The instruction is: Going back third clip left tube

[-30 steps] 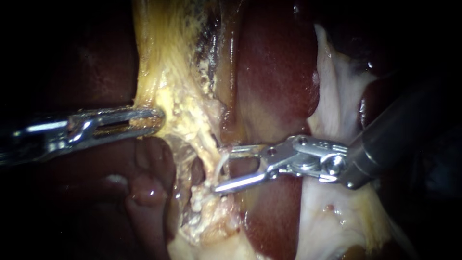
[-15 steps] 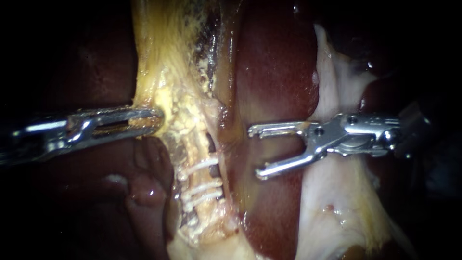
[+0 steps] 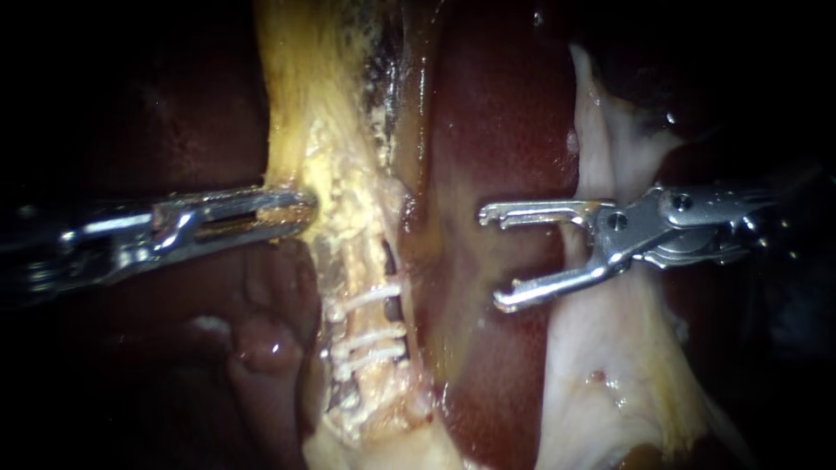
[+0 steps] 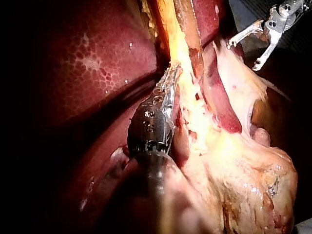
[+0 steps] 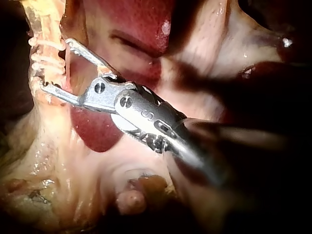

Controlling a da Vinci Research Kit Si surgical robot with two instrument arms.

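The jaws of the right instrument [image 3: 492,258] stand spread and empty. They are apart from the tube [image 3: 353,252] and in front of the dark red liver [image 3: 505,130]. I judge that this position suits a retreat, because no clip sits between them.

The jaws of the left instrument [image 3: 303,207] are pinching the yellow tissue [image 3: 326,174] just beside the tube, probably to hold it stretched and turned toward the camera.

The tube runs upright in the endoscope view, yellowish and crumbly on its surface. 3 white clips [image 3: 370,338] cross it below the left jaws, one under another, and the lower 2 are very close together.
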